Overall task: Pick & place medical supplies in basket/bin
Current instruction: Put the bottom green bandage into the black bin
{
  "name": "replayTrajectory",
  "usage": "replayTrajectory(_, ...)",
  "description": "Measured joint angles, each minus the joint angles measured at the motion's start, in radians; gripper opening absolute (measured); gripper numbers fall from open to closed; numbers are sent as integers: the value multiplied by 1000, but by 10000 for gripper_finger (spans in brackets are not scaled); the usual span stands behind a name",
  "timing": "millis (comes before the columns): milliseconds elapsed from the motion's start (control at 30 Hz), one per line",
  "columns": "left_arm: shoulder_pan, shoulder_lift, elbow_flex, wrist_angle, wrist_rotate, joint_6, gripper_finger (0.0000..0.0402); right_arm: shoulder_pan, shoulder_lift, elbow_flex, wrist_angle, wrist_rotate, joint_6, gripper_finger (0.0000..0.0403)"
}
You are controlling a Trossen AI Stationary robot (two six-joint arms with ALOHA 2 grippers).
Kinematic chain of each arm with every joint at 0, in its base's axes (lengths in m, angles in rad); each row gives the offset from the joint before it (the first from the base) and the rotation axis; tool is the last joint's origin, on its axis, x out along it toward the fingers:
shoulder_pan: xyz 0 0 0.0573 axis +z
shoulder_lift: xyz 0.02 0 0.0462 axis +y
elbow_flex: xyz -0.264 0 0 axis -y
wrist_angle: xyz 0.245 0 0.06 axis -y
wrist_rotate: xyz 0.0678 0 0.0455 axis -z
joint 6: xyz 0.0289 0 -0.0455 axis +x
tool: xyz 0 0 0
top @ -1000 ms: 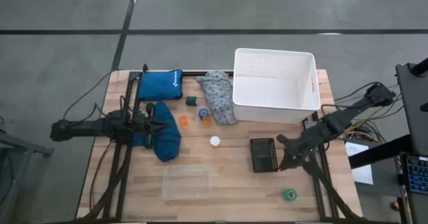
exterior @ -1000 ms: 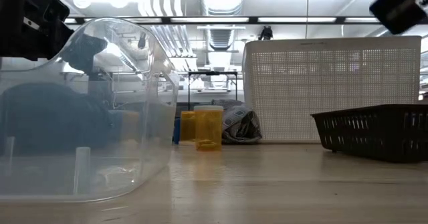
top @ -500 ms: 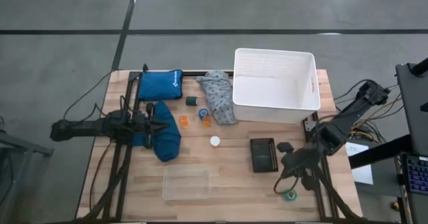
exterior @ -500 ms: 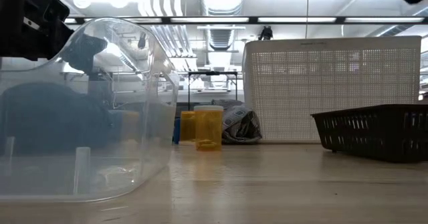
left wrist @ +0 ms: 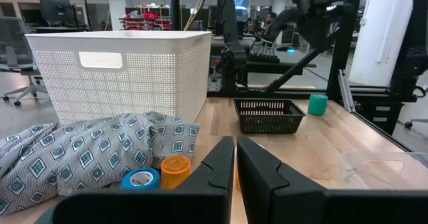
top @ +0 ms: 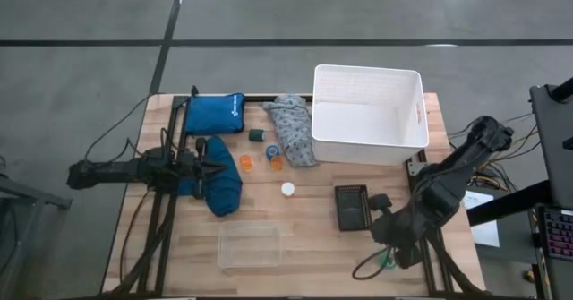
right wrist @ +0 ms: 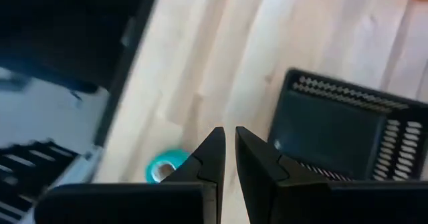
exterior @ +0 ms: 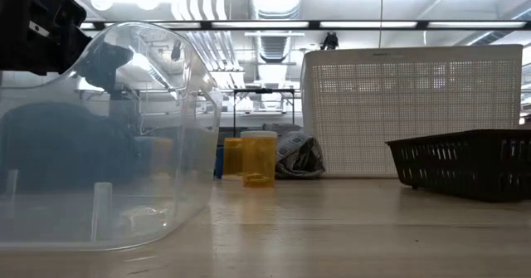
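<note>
Your right claw [right wrist: 227,150], clenched and empty, hangs over the table's [top: 313,237] near right corner; the green tape roll [right wrist: 165,165] lies just beside it, far nearer than the left arm.

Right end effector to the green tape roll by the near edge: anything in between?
Nothing visible. The right end effector, shut, hangs over bare wood just above the green tape roll; the black basket sits off to one side.
</note>
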Motion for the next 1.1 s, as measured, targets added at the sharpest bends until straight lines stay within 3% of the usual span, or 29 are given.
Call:
replayTrajectory(300,0,0,0,0,0,0,26,19,81,30,-106,-18,21,34)
replayTrajectory(567,0,0,0,0,0,1,26,71,128,21,-91,-109,111,34)
replayTrajectory(1100,0,0,0,0,0,3,26,209,274,96,-86,-114,102,34)
